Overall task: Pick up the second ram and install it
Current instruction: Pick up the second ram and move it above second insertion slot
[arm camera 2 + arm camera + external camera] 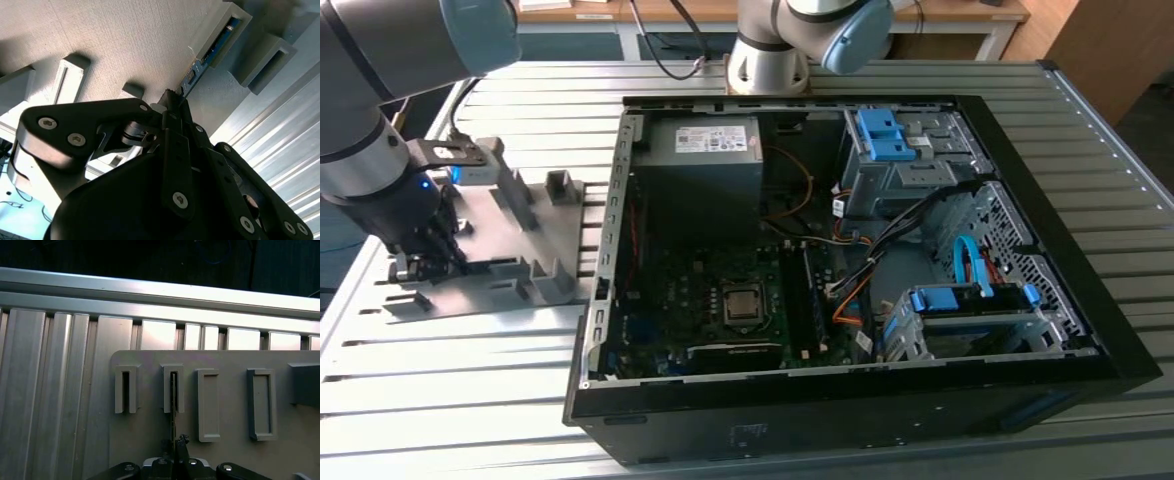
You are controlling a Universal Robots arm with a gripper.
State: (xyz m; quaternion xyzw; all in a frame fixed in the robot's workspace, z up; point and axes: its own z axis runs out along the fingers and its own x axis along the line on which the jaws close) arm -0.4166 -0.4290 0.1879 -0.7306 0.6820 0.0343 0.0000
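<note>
Grip: black pincer [174, 99] pinches the second ram [216, 44], a thin blue-green stick, in the grey slotted plastic tray [232, 405].
Risk: we fear a tilted pull jams it there.

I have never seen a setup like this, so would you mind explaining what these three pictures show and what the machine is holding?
This is a robot arm working on a slatted metal table. The exterior view comes from a camera off the arm: it shows an open computer case and, to the exterior view's left of it, a grey slotted tray where the arm's gripper reaches down. The two wrist views come from cameras riding on the arm, looking along the gripper at that tray. In both wrist views a thin memory stick, the second ram, stands on edge in one of the tray's slots, and the jaws are closed on its near end. So the stick is gripped but sits in the tray, not in the computer.
</note>
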